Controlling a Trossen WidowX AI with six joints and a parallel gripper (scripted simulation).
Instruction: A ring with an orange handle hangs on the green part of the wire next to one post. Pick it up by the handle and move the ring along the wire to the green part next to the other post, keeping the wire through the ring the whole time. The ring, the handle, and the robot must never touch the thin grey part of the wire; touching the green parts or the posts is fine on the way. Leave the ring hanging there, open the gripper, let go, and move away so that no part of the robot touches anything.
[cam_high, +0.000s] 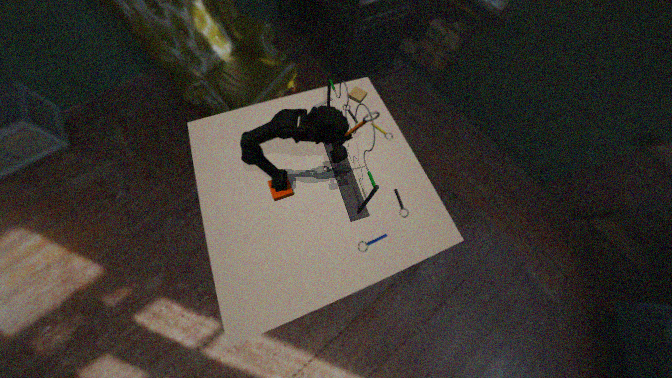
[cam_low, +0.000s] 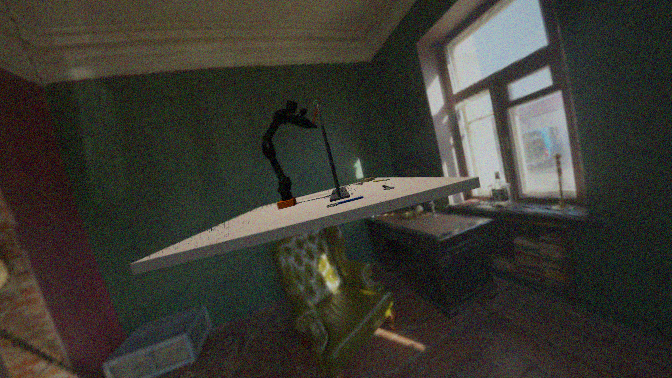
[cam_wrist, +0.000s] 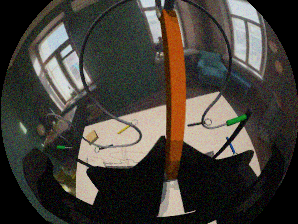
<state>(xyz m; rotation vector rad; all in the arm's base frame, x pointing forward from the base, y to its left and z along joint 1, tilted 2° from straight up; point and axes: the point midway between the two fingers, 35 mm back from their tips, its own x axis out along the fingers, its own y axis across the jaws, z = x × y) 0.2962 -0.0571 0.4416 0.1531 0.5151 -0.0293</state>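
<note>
While the gripper (cam_high: 347, 137) (cam_low: 315, 124) (cam_wrist: 166, 139) grasps the orange handle (cam_high: 356, 128) (cam_low: 316, 113) (cam_wrist: 175, 95), the ring (cam_high: 371, 116) is up at the curving grey stretch of the wire (cam_high: 373, 137) (cam_wrist: 231, 55), between the two green parts. In the top view, one green part (cam_high: 371, 179) (cam_wrist: 237, 120) lies nearer, beside the near post (cam_high: 368, 199) (cam_wrist: 232, 136), and the other (cam_high: 332, 84) (cam_wrist: 61, 147) at the far left; whether the ring touches the grey wire, I cannot tell.

A blue-handled ring (cam_high: 376, 240) (cam_wrist: 230, 145) lies near a black-handled one, well apart from a tan block (cam_high: 357, 94) (cam_wrist: 91, 137).
</note>
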